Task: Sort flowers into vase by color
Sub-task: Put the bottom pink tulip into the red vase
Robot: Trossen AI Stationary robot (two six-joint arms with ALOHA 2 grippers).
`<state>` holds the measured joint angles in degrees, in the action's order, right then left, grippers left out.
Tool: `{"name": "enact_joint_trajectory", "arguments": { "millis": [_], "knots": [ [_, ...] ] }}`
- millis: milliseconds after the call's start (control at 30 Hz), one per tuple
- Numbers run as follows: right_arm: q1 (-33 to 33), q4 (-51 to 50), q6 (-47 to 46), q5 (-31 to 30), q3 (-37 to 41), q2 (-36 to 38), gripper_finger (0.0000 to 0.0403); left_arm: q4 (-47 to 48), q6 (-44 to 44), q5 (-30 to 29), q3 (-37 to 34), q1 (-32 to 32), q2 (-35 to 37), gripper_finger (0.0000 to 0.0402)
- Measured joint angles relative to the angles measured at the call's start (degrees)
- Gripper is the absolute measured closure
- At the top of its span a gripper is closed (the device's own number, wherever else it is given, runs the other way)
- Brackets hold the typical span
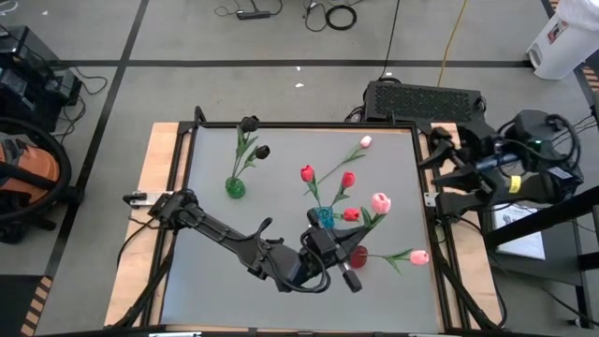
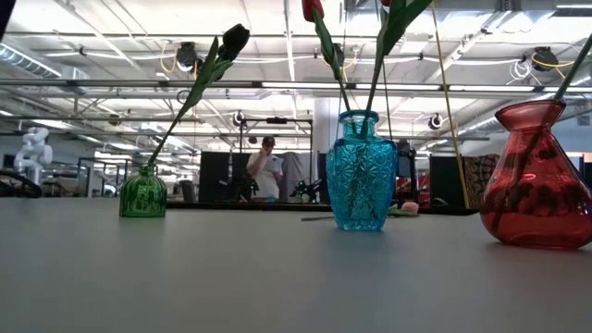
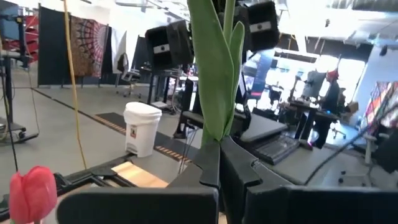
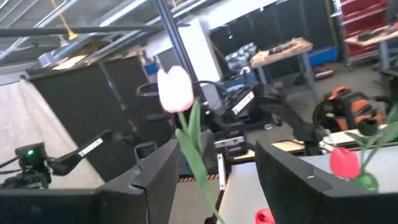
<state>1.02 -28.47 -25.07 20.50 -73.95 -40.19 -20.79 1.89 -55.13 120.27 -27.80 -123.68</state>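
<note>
My left gripper reaches over the table's near right part, beside the red vase, and is shut on a green tulip stem. A large pink tulip rises above it. A stem slants inside the red vase. The blue vase holds red tulips. The green vase holds a near-black tulip. One more pink tulip lies on the table. My right gripper waits open at the table's right edge. My left gripper pinches a green stem between its two fingers, at the foot of a long leaf. The fingers come level, pointing toward the table's far right, and lie across the stem. Stem and leaf stand upright above the fingers and run out of view.
A reddish-pink bud shows low in the left wrist view. Bare grey table lies on the near left. The wooden frame rims the table. A person stands far behind the table.
</note>
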Motion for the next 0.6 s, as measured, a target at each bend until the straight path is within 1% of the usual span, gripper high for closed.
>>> {"name": "enact_joint_trajectory", "arguments": {
  "millis": [233, 400, 600],
  "knots": [
    [-0.4, 2.7, 0.9, 3.5, 0.0, -4.4, 0.02, -4.1, 0.1, 0.4, 0.0, 1.3, 0.1, 0.0402],
    [-3.1, 5.5, 2.4, 3.7, 0.0, -6.8, 0.02, -7.5, 0.0, 0.5, 0.0, 2.2, 0.1, 0.0402],
    [-5.4, 7.7, 3.3, 3.3, 0.0, -9.6, 0.02, -9.0, 0.0, 1.0, 0.0, 3.0, 0.1, 0.0402]
  ]
}}
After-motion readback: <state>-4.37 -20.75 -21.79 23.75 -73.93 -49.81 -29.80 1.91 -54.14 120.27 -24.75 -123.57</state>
